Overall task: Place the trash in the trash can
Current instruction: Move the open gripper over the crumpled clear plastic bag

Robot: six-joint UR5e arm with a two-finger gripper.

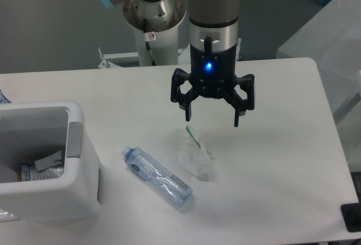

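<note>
A crumpled clear plastic wrapper (pixel 193 153) with a green strip lies on the white table near its middle. Left of it, a clear blue-labelled bottle (pixel 156 178) lies on its side, cap toward the upper left. The white boxy trash can (pixel 76 173) stands at the table's left edge, with a grey panel on its right wall and some scraps inside. My gripper (pixel 212 118) hangs open high above and slightly right of the wrapper, fingers pointing down, holding nothing.
The arm's white base (pixel 153 27) stands behind the table's far edge. A dark object (pixel 352 217) sits at the table's front right corner. A translucent plastic sheet covers something at the far right (pixel 333 42).
</note>
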